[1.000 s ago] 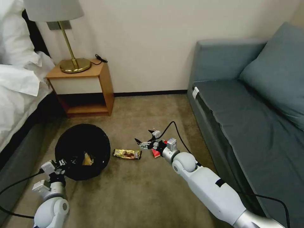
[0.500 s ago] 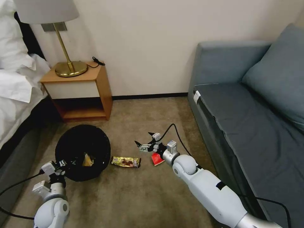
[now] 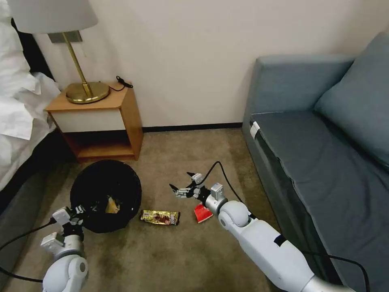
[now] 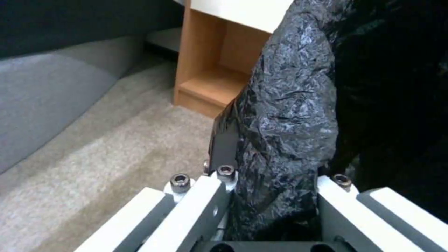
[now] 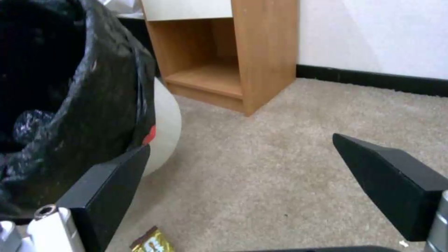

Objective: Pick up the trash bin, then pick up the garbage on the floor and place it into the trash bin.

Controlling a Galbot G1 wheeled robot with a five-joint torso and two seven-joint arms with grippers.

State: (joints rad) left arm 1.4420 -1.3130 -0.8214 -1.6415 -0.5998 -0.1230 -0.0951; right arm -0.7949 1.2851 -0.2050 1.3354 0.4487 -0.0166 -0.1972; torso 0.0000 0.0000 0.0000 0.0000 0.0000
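Head view, items as they stood: trash bin [image 3: 106,194], round, black, bag-lined, on the carpet [image 3: 174,251] before the wooden nightstand [image 3: 97,117], its mouth tipped toward the robot so the inside showed, a tan crumpled scrap [image 3: 112,206] lying within. Left gripper [image 3: 77,211] was at the bin's near rim; left wrist view had its white fingers [image 4: 196,206] closed on a fold of the crinkly bag [image 4: 285,115] at that rim. Gold-brown bar wrapper [image 3: 160,217] lay flat on the carpet just beside the bin, long axis running across the view from bin side toward sofa side. Red snack packet [image 3: 202,212] lay further right, near the wrapper but apart from it, slightly skewed, partly hidden under the right arm's wrist. Right gripper [image 3: 182,183] hung above the carpet beyond both pieces, pointing toward the bin, its black fingers [image 5: 107,189] spread wide with nothing between them. Right wrist view showed a corner of the wrapper [image 5: 152,241] below the spread fingers and the bin's side [image 5: 93,115] near one of them. Blue-grey sofa [image 3: 324,154] stood to the right, brass lamp [image 3: 83,87] on the nightstand.
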